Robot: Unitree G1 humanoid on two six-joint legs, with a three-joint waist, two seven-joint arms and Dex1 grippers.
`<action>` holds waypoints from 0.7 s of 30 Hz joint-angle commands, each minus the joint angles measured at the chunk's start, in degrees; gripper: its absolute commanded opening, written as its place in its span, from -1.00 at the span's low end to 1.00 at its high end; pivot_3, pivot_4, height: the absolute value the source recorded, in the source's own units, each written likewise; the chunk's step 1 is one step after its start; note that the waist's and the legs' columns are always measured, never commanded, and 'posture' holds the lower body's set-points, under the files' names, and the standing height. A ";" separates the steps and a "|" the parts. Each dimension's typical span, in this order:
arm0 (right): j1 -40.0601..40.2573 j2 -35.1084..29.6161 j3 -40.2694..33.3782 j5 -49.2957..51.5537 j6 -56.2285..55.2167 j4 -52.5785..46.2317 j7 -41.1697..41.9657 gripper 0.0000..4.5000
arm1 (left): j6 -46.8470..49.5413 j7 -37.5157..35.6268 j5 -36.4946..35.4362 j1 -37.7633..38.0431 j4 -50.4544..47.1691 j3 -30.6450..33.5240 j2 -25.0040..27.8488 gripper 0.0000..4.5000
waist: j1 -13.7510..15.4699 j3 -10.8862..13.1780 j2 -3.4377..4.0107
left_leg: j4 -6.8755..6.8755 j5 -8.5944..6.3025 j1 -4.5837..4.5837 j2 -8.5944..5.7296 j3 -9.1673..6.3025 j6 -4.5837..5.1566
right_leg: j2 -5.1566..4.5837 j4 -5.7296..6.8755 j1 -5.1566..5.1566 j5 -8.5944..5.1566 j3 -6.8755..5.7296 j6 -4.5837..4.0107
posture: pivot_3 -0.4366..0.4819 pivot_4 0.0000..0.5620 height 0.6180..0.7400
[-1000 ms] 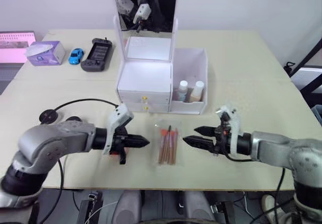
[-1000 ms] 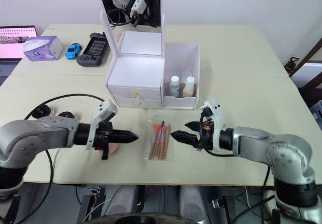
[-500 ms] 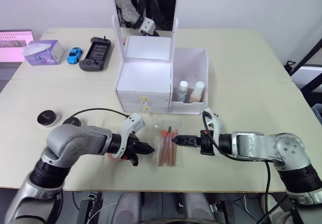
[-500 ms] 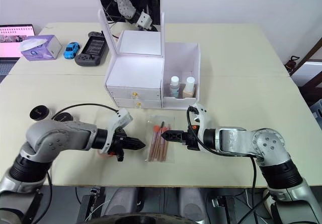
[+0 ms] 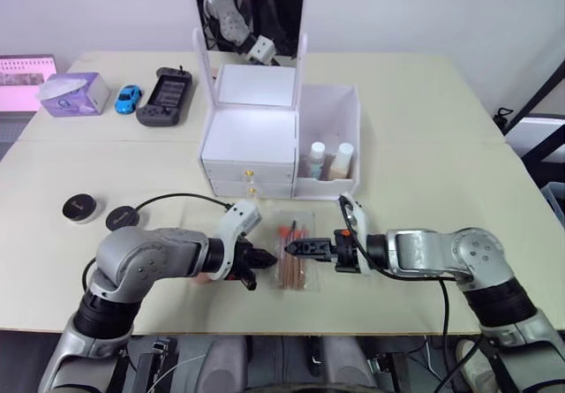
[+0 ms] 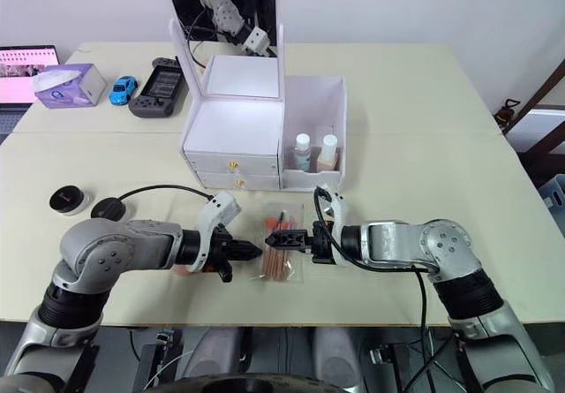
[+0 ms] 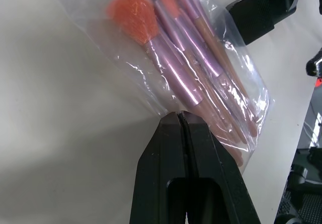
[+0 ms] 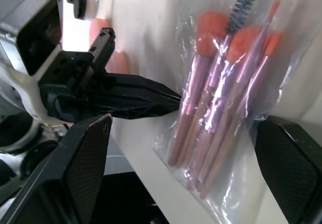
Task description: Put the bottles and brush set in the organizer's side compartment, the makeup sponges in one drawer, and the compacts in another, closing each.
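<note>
Both grippers sit at the brush set, one on each long side of the pouch. Left gripper: fingers pressed together, nothing between them, tips touching the pouch's plastic edge on the table. Right gripper: wrist view shows its fingers spread wide with the pouch lying between them, not clamped yet; tips low over the middle of the brushes.

Judgement on the step: this looks like a brace-and-pinch pickup. Left tip should hold the pouch against sliding while the right closes across the handles (stiffest part), not on loose film, which would likely slip or crumple. Lift flat, then tilt upright for the drop.

Pouch lies just in front of the organizer, below the drawers and near the side compartment. Bottles already stand in that bin, near its low front wall (so the pouch probably has to go in behind them or beside them).

Room: open table to the right of the bin, good approach lane. Near table edge is close behind both wrists. A black cable runs by the left arm, and a pink sponge peeks out just under it. Compacts are well left, out of the way. Mirror stands tall behind; keep the lift low.
</note>
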 commanded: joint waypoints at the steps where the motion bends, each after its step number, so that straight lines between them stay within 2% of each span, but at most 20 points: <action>1: -0.07 2.00 3.00 -2.96 2.16 2.62 1.49 1.00 | 0.76 0.27 1.20 0.87 -0.91 0.67 1.02 -0.99 | -0.04 0.00 0.00 | -0.01 0.00 0.04 0.01 0.00 0.00 | 0.01 0.00 0.03 0.00 0.00 -0.01 | -0.05 -0.47 1.00; 11: -1.74 6.22 1.15 -12.99 5.70 8.10 7.19 1.00 | 1.01 -0.13 2.39 0.23 -1.87 0.01 1.61 -0.99 | -0.19 -0.21 0.00 | -0.02 -0.01 0.23 0.46 -0.02 -0.01 | 0.48 -0.03 0.03 0.17 0.03 -0.32 | -0.05 -0.47 1.00; 14: -1.45 6.48 0.12 -14.51 6.74 8.19 8.58 0.56 | 0.45 -1.35 3.05 -0.53 -1.63 -0.64 3.07 -1.00 | -0.10 -0.23 0.02 | -0.01 -0.01 0.22 0.62 -0.03 -0.01 | 0.65 -0.04 0.00 0.18 0.02 -0.43 | -0.05 -0.47 1.00; 20: -1.47 6.96 -1.31 -18.91 8.92 8.58 11.82 -0.85 | -1.13 -3.85 3.56 -1.67 -0.90 -2.05 5.18 -1.00 | -0.06 -0.25 0.01 | -0.15 -0.02 0.05 0.66 0.00 0.00 | 0.69 -0.23 -0.10 0.17 0.02 -0.50 | -0.05 -0.47 1.00; 21: -1.55 7.18 -1.80 -19.18 9.14 8.54 12.12 -0.98 | -1.40 -4.13 3.82 -1.83 -0.82 -2.25 5.34 -1.00 | -0.02 -0.27 -0.02 | -0.15 -0.04 0.05 0.70 -0.01 0.03 | 0.74 -0.32 -0.06 0.18 0.02 -0.51 | -0.05 -0.47 1.00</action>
